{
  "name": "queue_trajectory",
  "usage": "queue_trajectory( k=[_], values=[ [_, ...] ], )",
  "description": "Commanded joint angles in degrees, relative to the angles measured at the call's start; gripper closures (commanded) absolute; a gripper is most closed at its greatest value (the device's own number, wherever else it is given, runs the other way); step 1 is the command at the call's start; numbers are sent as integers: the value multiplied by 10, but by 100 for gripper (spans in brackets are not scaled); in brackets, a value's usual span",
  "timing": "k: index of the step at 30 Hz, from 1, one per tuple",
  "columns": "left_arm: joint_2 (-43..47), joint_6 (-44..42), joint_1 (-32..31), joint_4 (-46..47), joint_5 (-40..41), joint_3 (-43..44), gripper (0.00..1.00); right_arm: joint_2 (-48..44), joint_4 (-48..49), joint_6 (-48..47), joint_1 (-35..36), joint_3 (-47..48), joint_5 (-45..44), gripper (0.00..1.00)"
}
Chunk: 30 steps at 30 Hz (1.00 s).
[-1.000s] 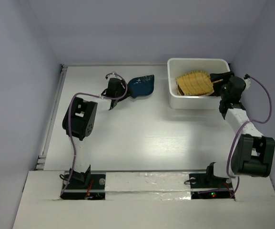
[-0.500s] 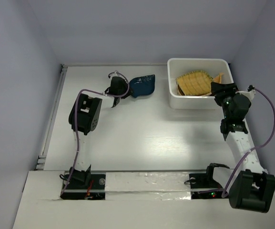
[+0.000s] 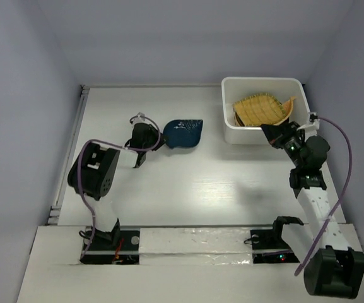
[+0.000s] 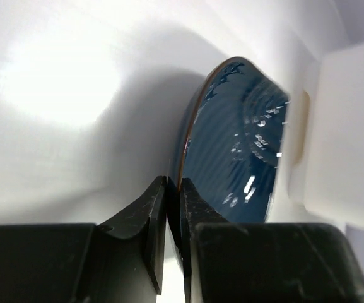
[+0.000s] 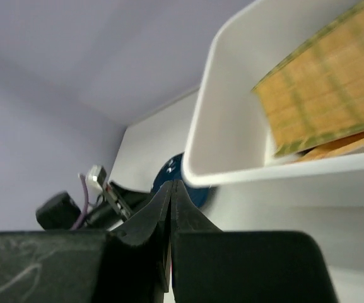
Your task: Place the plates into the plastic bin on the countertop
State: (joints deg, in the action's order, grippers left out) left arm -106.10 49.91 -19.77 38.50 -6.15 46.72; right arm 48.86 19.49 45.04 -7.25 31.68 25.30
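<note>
— Where was the navy leaf plate [image 4: 232,139]?
— Over the countertop [image 3: 200,183], left of the plastic bin [image 3: 264,80], its rim pinched by the left gripper [image 4: 172,186].
— And the right gripper [image 5: 171,189]?
— Fingers pressed together, empty, near the bin, which held a woven-pattern plate [image 5: 320,88].

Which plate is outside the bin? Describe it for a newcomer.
Find the white rectangular plastic bin at the white countertop's far right. Left of it, outside, is a navy leaf-shaped plate, its rim pinched in the left arm's jaws. It is the only dark blue dish; the dishes inside the bin are yellow-orange.
</note>
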Motion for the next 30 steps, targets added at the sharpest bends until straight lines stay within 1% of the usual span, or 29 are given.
queue_trajectory(
  k=[1, 3, 4, 5, 6, 7, 8, 9, 10, 11, 12, 13, 14, 15, 16, 18, 19, 22, 26, 30],
  values=[
    [125, 39, 1, 131, -29, -73, 100, -46, -8, -34, 81, -1, 88, 100],
    [166, 55, 1, 158, -36, -114, 100, -66, -30, -37, 135, 1, 44, 100],
    [210, 65, 1, 162, -39, -149, 100, -74, -35, -32, 159, -2, 31, 97],
    [232, 67, 1, 160, -38, -163, 100, -87, -34, -19, 203, -13, 20, 91],
    [257, 65, 1, 143, -35, -174, 100, -92, -37, -15, 223, -20, -6, 82],
    [309, 60, -4, 130, -30, -191, 100, -100, -51, -13, 252, -30, -40, 57],
    [334, 58, -4, 118, -30, -200, 100, -103, -54, -11, 264, -30, -40, 41],
    [362, 56, -11, 95, -26, -208, 100, -104, -57, -7, 272, -48, -71, 30],
    [415, 54, -11, 82, -25, -221, 100, -104, -55, 0, 279, -57, -81, 22],
    [439, 49, -11, 64, -25, -226, 100, -102, -42, 14, 288, -66, -84, 12],
    [465, 48, -11, 35, -30, -237, 100, -89, -31, 20, 310, -80, -88, 10],
    [514, 46, -16, 19, -34, -240, 100, -78, 3, 30, 327, -88, -95, 10],
    [535, 41, -16, 1, -36, -242, 100, -67, 19, 45, 346, -92, -103, 9],
    [558, 34, -22, -40, -42, -245, 100, -36, 28, 45, 388, -90, -123, 9],
    [601, 32, -22, -58, -43, -248, 100, -19, 33, 44, 408, -76, -136, 7],
    [642, 32, -22, -101, -47, -255, 100, 15, 48, 42, 441, -63, -153, 7],
    [676, 32, -28, -112, -50, -260, 100, 48, 81, 43, 464, -54, -148, 6],
    [721, 27, -28, -167, -54, -252, 100, 95, 119, 44, 504, -37, -149, 6],
    [770, 19, -28, -215, -35, -239, 100, 120, 152, 50, 523, -27, -154, 7],
    [794, 4, -28, -243, -13, -225, 100, 113, 151, 54, 536, -43, -169, 11]
  ],
)
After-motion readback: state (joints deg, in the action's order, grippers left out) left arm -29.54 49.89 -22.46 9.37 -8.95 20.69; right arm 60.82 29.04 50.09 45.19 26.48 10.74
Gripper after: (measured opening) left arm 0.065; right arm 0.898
